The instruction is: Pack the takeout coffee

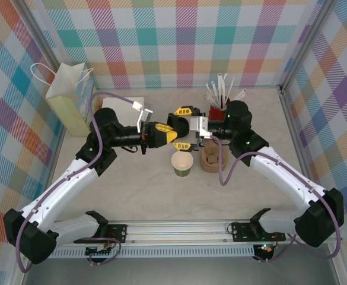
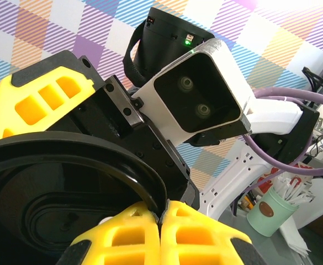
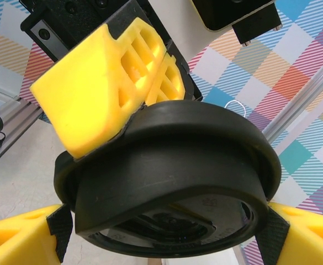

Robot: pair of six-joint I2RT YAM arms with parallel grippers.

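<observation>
L claw (image 2: 161, 221) clenched on lid (image 3: 167, 165) rim, R claw (image 1: 184, 128) grasping lid sides, mid-air. Open cup (image 1: 182, 164) at 6 o'clock of claws, on table (image 1: 131, 190). Risk: dropped lid w/ early L release; crooked seating via tilt.

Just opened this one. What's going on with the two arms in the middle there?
The two arms meet above the middle of the table with the black lid between them. The left gripper is shut on the lid's rim. The right gripper straddles the lid, its pads apparently pressed to opposite edges. It looks like a handover. The olive-green paper cup stands uncovered below, beside the brown pulp carrier, not yet lidded or packed.
</observation>
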